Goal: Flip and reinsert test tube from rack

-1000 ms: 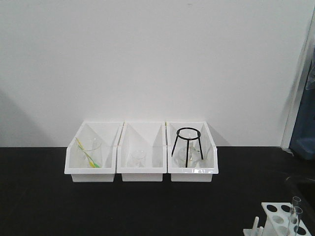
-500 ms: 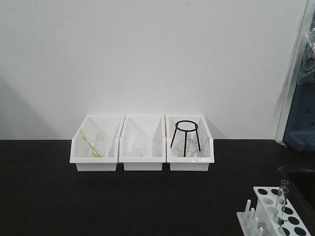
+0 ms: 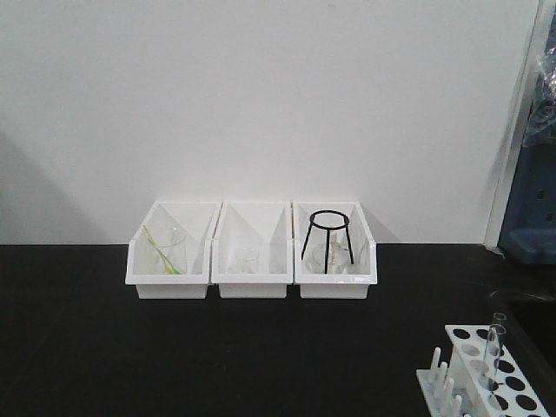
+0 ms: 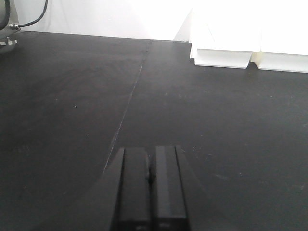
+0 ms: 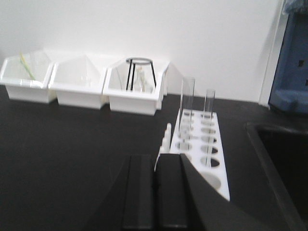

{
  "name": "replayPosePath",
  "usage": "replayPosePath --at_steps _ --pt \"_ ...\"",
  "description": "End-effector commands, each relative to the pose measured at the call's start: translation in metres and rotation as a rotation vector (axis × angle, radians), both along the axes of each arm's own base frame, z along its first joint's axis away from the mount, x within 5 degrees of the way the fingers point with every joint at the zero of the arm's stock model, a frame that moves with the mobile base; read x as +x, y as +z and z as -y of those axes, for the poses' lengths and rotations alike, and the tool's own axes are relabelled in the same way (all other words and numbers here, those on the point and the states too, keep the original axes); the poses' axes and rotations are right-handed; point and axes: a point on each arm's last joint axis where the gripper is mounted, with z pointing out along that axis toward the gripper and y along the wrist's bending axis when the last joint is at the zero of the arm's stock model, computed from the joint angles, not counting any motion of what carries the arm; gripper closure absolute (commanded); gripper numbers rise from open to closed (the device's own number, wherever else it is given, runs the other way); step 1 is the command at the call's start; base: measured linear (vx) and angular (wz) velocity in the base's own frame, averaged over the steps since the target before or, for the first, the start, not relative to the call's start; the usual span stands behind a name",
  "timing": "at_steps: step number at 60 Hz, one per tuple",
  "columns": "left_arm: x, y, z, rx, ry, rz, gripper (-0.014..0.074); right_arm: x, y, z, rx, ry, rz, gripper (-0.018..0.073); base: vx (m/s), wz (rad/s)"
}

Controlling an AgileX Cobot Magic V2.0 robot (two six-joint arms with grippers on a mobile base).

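Reaching in with the right gripper (image 5: pixel 155 161) closed and empty, as it sits now, would likely knock the test tube (image 5: pixel 186 103), which stands upright in the rack (image 5: pixel 195 159) near the front right corner of the bench (image 3: pixel 217 356). A second tube (image 5: pixel 209 106) just beside it and the pegs (image 5: pixel 166 137) crowd the grasp. The left gripper (image 4: pixel 151 156), closed and empty too, and the bins (image 3: pixel 252 287) at the back edge stand well apart.

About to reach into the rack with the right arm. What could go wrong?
1. The right pincer is shut; unopened, it could ram the glass.
2. The test tube stands close to a second tube, so grabbing one may knock the other.
3. Pegs on the rack lie in the approach path.
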Motion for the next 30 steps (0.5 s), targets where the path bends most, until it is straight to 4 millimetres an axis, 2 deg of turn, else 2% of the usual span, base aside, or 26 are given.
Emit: replayPosePath --at_steps 1,7,12,15,17,22,30 --pt "0.001 0.007 0.001 0.006 -0.012 0.089 0.0603 -0.003 0.024 0.001 0.101 0.000 0.237 0.0568 0.00 0.00" --pt "0.001 0.007 0.001 0.006 -0.012 0.089 0.0603 -0.009 0.055 0.004 0.198 0.002 0.330 0.0568 0.00 0.00" --pt "0.001 0.007 0.001 0.006 -0.012 0.089 0.0603 -0.011 0.092 0.004 0.169 -0.002 0.389 0.0568 0.00 0.00" --pt "0.001 0.007 0.001 0.006 -0.012 0.089 0.0603 -0.007 0.118 0.003 0.148 -0.007 0.403 0.0568 0.01 -0.01" --pt "0.001 0.007 0.001 0.006 -0.012 0.089 0.0603 -0.003 0.127 0.003 0.137 -0.009 0.404 0.0568 0.01 -0.01" --pt "0.001 0.007 0.001 0.006 -0.012 0.089 0.0603 0.022 0.162 -0.002 0.092 -0.018 0.378 0.0568 0.01 -0.02" --pt "0.001 0.007 0.001 0.006 -0.012 0.089 0.0603 0.068 0.184 -0.010 0.073 -0.021 0.289 0.0568 0.00 -0.02"
